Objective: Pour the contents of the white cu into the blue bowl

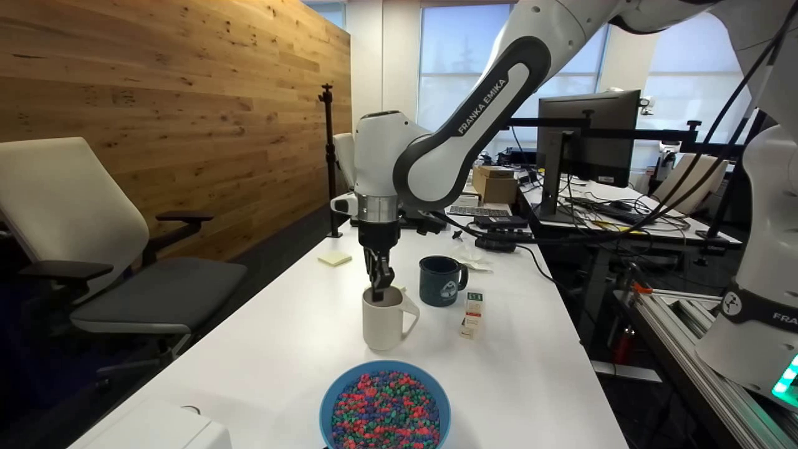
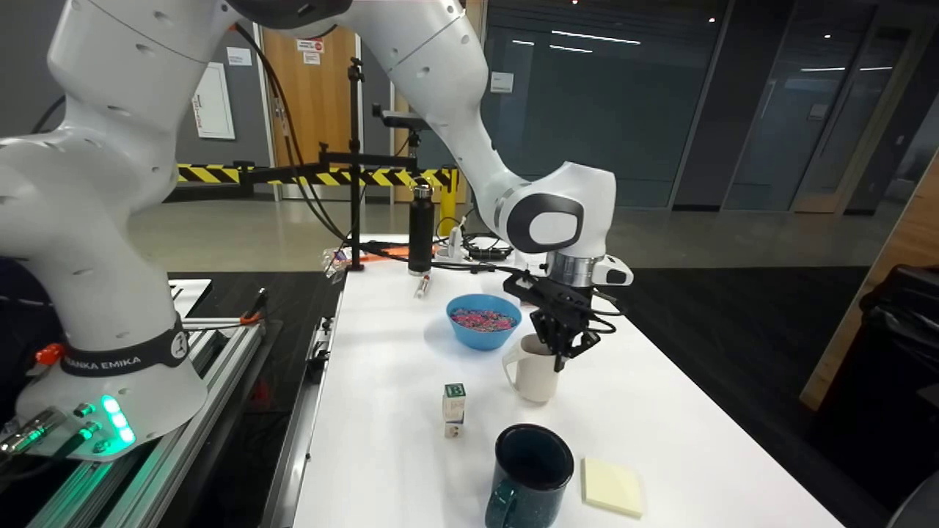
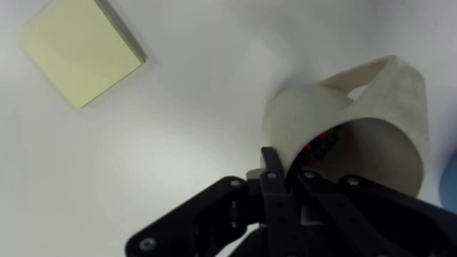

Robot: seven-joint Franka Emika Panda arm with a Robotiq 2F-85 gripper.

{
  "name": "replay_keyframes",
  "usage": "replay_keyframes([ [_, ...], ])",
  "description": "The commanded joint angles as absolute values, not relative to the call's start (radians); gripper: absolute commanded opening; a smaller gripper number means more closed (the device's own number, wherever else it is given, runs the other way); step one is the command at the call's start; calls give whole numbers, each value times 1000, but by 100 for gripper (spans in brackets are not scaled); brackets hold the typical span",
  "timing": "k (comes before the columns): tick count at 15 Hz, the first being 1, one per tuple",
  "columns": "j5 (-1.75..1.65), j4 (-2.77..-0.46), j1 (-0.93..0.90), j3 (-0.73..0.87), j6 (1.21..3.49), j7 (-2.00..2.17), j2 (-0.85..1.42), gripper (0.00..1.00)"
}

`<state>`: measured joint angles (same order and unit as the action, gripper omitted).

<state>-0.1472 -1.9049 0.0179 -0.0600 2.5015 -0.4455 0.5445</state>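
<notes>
The white cu (image 1: 378, 327) is a cream mug that looks upright on the white table in both exterior views. Its handle (image 3: 396, 85) points away from the gripper side, and red and dark bits lie inside it. My gripper (image 3: 284, 169) comes down on the mug's rim and is shut on its wall. One of its fingers (image 3: 272, 159) lies outside the wall; the other is inside the mouth, its tip hidden. The blue bowl (image 2: 480, 339) stands close to the mug, holding red, green and blue bits; only its edge (image 3: 450, 189) shows in the wrist view.
A dark mug (image 1: 436, 284) and a small stack of blocks (image 2: 453, 411) stand near the white mug. A yellow note pad (image 3: 78, 53) lies on the table. A black bottle (image 2: 420, 235) stands beyond the bowl; a white box (image 1: 165, 430) is at the table's side.
</notes>
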Motion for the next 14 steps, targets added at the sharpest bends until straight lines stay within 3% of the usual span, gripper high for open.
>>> replay_keyframes([
  [1, -227, -1901, -29, -33, 2459, -388, 496, 1],
  [9, -655, -1861, -244, 133, 2467, -89, 492, 1],
  [14, -816, -1860, -287, 118, 2433, 45, 484, 1],
])
